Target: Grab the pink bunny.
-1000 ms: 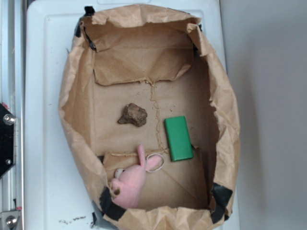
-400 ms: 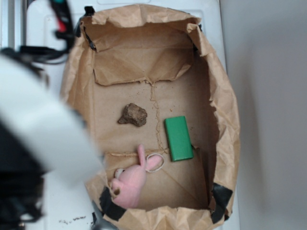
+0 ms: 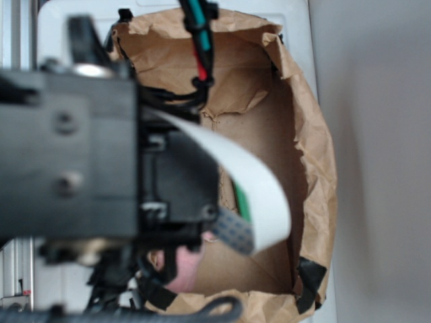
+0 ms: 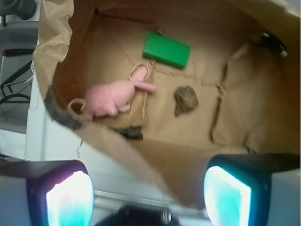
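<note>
The pink bunny [image 4: 115, 96] is seen lying on its side on the floor of the brown paper bag [image 4: 56, 42], close to the bag's near wall, where a strip of black tape [image 4: 61, 115] is stuck. Taken from the bunny, the green block [image 4: 167, 49] is found further into the bag, and the brown lump [image 4: 186, 100] is placed beside the ears, a little apart from them. In the exterior view the bunny [image 3: 185, 266] is mostly covered by the arm, and only a pink patch is shown at the bag's near end.

The bunny is judged to be light and soft; it is expected to be squashed under pressure and not to slip. The long ears look thin and floppy, so the round body is judged to be the better place to be held, across its narrow width. Nothing fragile is noticed on it.

The gripper [image 4: 148, 197] is held above and outside the bag's near rim, well apart from the bunny. Its two fingers [image 4: 66, 193] are seen spread wide, one at each lower corner of the wrist view. Nothing is held between them and nothing is touched by them.
</note>
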`<state>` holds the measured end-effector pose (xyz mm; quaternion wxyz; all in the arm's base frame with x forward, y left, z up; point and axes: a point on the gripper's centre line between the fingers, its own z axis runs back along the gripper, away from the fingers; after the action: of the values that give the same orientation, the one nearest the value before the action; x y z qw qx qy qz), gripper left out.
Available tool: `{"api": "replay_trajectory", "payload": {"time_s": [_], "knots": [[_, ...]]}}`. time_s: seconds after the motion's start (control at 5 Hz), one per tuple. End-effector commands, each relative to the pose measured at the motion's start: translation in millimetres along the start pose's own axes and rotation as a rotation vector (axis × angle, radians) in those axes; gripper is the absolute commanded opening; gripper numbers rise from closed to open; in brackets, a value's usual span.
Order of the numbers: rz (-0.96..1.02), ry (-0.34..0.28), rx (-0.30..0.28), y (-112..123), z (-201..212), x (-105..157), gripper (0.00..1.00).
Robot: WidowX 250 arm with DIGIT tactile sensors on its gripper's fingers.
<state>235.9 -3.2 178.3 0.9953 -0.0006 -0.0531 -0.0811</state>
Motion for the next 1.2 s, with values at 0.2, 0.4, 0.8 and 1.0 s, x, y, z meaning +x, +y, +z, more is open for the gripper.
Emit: {"api": "replay_trajectory", "payload": {"time_s": [0.2,0.4,0.8,1.0], "knots": [[0.042,-0.003,0.09,14.8,-51.8,30.4,1.0],[0.042,-0.003,0.09,14.8,-51.8,30.4,1.0],[0.042,-0.003,0.09,14.8,-51.8,30.4,1.0],[-0.036,-0.102,0.061,31.6,-50.4,40.4,1.0]]}}
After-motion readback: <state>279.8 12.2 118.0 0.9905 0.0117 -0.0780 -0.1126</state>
